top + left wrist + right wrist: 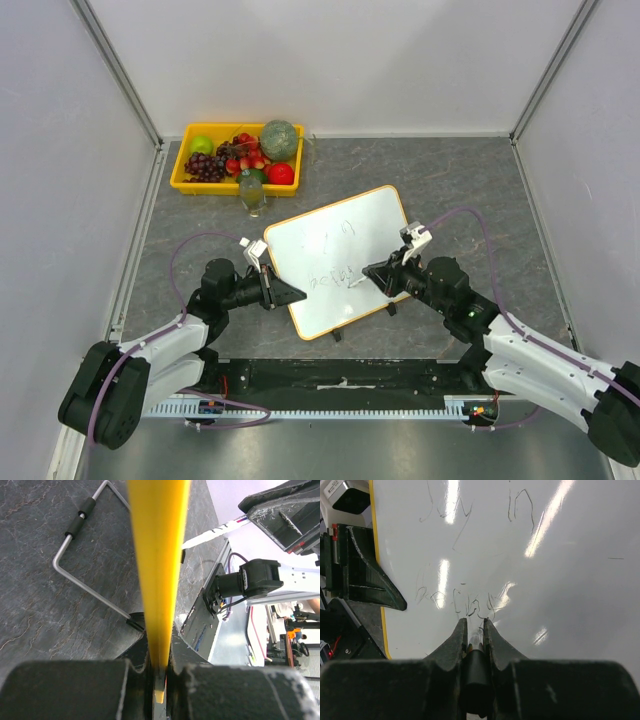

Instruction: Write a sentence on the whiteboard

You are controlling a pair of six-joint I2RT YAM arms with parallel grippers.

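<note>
— Whiteboard (pixel 340 260) lies angled at the middle of the desk: why?
— Left jaws clamp its yellow frame edge, steadying it, I judge. Right jaws pinch the marker (pixel 477 662), tip at the sentence (pixel 465 602), second line.

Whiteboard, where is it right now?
In the top view the whiteboard sits mid-table, its left edge clamped by the left gripper, the right gripper holding a marker over its right side; the yellow fruit tray lies beyond it.
</note>
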